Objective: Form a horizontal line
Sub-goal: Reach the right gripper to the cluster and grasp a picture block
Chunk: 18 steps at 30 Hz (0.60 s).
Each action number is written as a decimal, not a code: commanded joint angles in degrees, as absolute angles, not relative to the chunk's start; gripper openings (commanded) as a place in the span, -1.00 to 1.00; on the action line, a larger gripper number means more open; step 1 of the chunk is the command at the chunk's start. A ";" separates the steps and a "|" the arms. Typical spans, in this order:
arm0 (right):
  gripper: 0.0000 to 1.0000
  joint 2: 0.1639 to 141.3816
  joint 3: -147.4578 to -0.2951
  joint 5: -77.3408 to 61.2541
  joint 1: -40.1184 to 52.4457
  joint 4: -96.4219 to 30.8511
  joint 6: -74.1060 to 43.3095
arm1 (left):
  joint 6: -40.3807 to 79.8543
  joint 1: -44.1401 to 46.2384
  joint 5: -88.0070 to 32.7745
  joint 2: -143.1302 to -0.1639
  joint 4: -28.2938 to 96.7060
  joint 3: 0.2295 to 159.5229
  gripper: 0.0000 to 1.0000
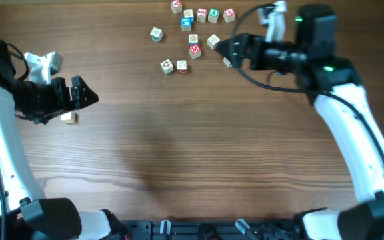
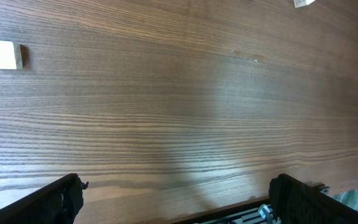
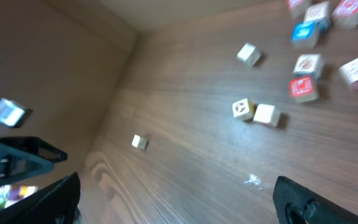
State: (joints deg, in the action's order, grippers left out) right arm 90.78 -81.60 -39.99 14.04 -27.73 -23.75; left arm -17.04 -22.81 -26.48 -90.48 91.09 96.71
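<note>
Two pale letter cubes touch side by side, the left one point(image 1: 167, 66) and the red-marked right one point(image 1: 182, 66). They also show in the right wrist view point(image 3: 243, 109) point(image 3: 266, 115). No touching row of three cubes is in view. A lone pale cube point(image 1: 69, 118) lies by my left gripper point(image 1: 85, 93) and shows in the left wrist view point(image 2: 2, 55). My left gripper point(image 2: 176, 199) is open and empty above bare table. My right gripper point(image 1: 229, 48) is open and empty at the right edge of the cube cluster point(image 3: 185, 199).
Several loose letter cubes with red, blue and green faces lie scattered at the top centre, among them a blue one point(image 1: 186, 24), a red one point(image 1: 194, 50) and a pale one point(image 1: 156, 33). A small cube point(image 1: 227, 62) lies just below my right gripper.
</note>
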 commanded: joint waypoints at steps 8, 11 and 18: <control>0.99 116.66 -101.65 -5.52 25.39 -32.60 -22.94 | -17.54 -22.61 -27.18 -90.43 91.09 97.08 1.00; 0.99 124.51 -105.51 -5.96 25.91 -33.08 -21.67 | -17.54 -22.61 -27.18 -90.43 91.09 97.08 1.00; 0.99 133.69 -108.44 -5.82 26.06 -30.33 -23.00 | -17.54 -22.61 -27.18 -90.43 91.09 97.08 1.00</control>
State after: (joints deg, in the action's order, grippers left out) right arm 130.76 -105.80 -7.79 25.74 -32.27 -22.39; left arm -17.04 -22.81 -26.48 -90.48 91.11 96.71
